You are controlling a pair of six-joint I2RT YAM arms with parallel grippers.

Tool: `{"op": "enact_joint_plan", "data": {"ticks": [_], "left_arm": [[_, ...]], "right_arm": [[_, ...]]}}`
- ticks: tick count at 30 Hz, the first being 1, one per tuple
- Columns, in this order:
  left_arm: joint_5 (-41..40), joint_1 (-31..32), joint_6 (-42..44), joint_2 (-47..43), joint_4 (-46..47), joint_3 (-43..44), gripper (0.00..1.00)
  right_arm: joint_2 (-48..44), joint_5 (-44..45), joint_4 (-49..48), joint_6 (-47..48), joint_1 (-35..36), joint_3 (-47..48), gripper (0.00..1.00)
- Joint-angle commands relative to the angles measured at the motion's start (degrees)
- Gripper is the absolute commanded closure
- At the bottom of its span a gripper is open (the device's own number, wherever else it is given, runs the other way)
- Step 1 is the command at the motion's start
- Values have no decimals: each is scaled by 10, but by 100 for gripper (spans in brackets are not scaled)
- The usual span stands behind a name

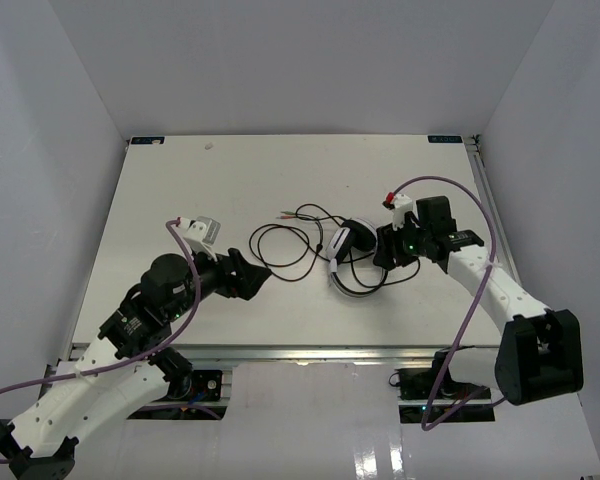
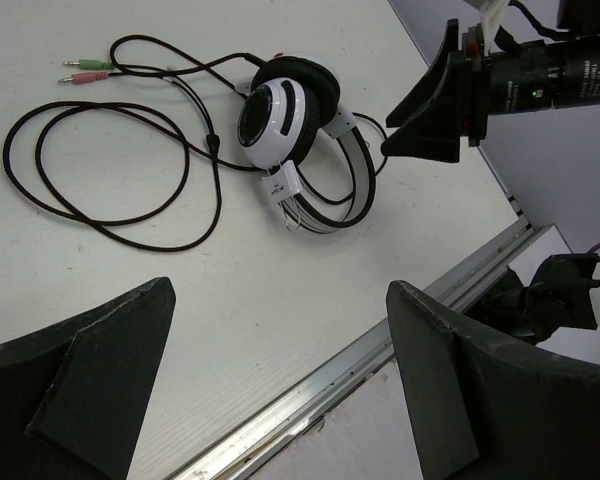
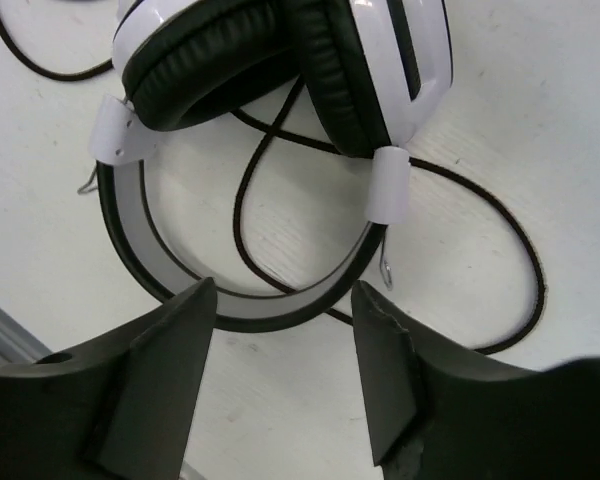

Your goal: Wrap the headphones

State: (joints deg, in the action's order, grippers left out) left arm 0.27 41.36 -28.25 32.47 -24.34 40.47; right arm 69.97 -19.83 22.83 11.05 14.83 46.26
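The headphones [image 1: 348, 258] lie on the white table [image 1: 180, 190], right in front of the right pincer [image 1: 388, 246]. Its two fingers stand apart with nothing between them. From its own camera the curved headband [image 3: 145, 225] sits just beyond the fingertips, with the two padded cups [image 3: 220, 50] folded together farther out.

The left pincer [image 1: 256, 274] is spread wide and empty. The headset is straight ahead of it, and the thin dark cable [image 2: 100, 215] sprawls in loose loops ahead and to its left. The green and pink plugs [image 2: 85, 70] lie at the far end of the loops.

To my eye the set looks light. The band is hard, glossy plastic, springy and probably slick, so a grip across the flat mid-arc should hold better than one on the rounded cups. The cups hang on thin wire sliders that I would not squeeze.

The cable is limp and will flop and kink rather than keep a shape. I would pinch it close to where it leaves the cup and feed it round from there. One strand runs through the band's arc and could snag if the headset is lifted carelessly.
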Motion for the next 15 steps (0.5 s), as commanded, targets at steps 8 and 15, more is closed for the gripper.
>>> {"op": "enact_joint_plan", "data": {"ticks": [8, 15], "left_arm": [[5, -2, -11, -32, 6, -14, 2], [5, -1, -10, -33, 5, -19, 2]], "right_arm": [[73, 45, 39, -189, 0, 7, 56], [34, 91, 53, -168, 11, 6, 48]]}}
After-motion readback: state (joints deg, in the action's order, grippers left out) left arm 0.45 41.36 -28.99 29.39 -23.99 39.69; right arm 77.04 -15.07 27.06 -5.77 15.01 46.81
